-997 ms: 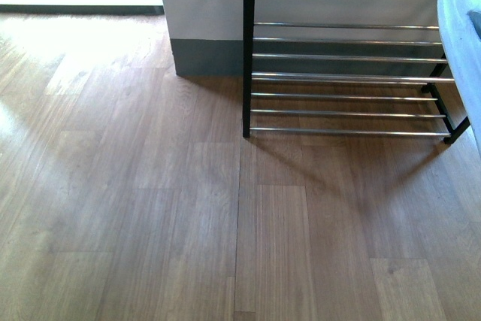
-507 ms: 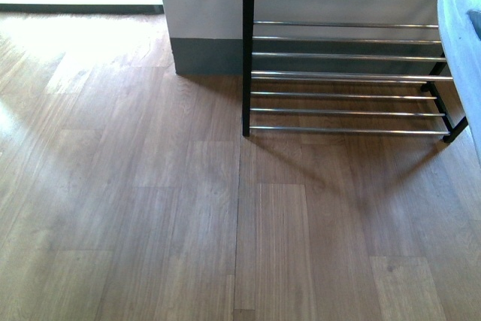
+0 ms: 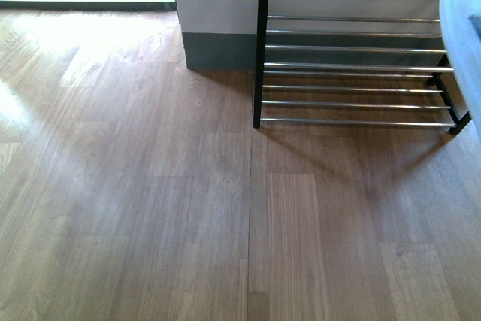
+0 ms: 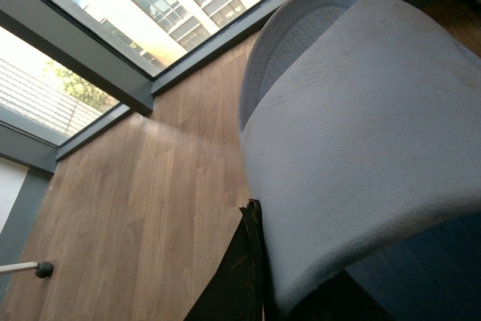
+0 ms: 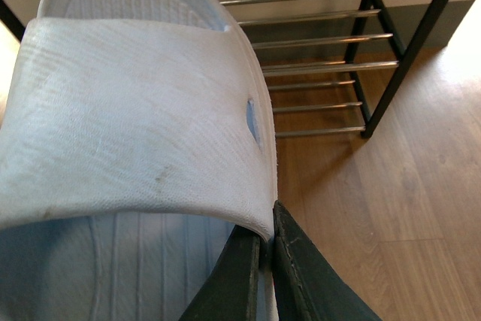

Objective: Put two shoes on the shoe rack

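The right gripper is pinching the side edge of a white slide. Its two dark fingers are pressed together on the thin wall where the broad strap meets the footbed. The slide is held clear of the wood floor, with its ribbed footbed and rounded end pointing toward the shoe rack.

In the front view this slide shows only as a pale curved edge at about 2 o'clock, cut off by the frame. It overlaps the right end of the shoe rack, and I cannot tell from here whether the two touch. The rack stands at about 1 o'clock, its black upright and silver rods set on the floor against a white wall with a grey skirting.

The left gripper is clamped on the second slide — one dark finger lies against the outer edge of the strap, and the other is hidden under it. This slide fills most of the left wrist view, tilted, above bare floor that runs to a dark-framed window. It does not show in the front view.
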You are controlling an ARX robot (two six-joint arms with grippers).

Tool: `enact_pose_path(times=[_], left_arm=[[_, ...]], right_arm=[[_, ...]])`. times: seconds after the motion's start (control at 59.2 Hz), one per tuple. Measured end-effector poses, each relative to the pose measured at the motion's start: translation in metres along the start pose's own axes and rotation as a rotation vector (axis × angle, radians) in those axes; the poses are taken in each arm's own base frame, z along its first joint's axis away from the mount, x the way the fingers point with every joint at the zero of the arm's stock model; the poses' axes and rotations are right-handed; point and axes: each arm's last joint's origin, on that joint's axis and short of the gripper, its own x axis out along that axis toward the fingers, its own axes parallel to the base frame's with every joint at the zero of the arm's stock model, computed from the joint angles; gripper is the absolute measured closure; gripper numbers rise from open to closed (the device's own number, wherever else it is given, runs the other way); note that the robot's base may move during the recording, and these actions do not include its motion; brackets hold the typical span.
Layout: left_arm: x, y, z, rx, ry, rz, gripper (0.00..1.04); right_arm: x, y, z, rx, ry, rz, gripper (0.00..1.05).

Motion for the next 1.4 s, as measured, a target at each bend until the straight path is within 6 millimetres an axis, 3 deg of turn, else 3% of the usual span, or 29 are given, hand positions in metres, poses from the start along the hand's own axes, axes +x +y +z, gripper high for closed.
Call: enact_pose_path(times=[1.403], left_arm=[[0.0,0.0,-0.0001,0.0,0.002,0.002,1.03]], right_arm=[[0.0002,0.0003,0.0003,0.007,0.0,0.005,1.03]])
